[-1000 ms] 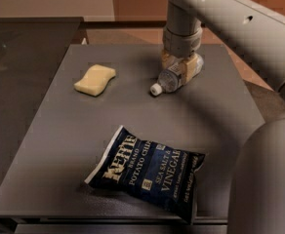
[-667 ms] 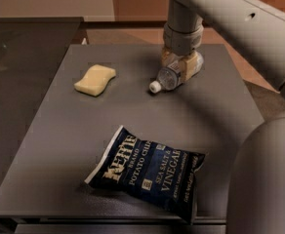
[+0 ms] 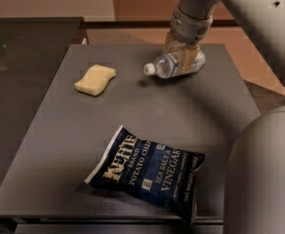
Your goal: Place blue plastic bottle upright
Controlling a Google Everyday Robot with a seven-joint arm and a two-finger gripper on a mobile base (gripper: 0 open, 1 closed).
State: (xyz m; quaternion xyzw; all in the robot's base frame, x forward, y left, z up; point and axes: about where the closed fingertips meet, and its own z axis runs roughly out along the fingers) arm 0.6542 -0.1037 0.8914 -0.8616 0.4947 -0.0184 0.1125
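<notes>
The blue plastic bottle (image 3: 168, 65) is a small clear bottle with a white cap pointing left. It lies nearly horizontal, held just above the far right part of the grey table (image 3: 50, 150), with its shadow below it. My gripper (image 3: 184, 61) comes down from the arm at the top right and is shut around the bottle's body near its base. The tan fingers (image 3: 191, 56) cover part of the label.
A yellow sponge (image 3: 95, 79) lies at the far left of the table. A dark blue potato chip bag (image 3: 147, 172) lies near the front edge. My robot's pale body (image 3: 264, 179) fills the lower right corner. A dark glass surface (image 3: 20, 43) adjoins on the left.
The gripper has lifted the bottle off the table. The bottle has risen and turned slightly, still lying on its side with the cap to the left.
</notes>
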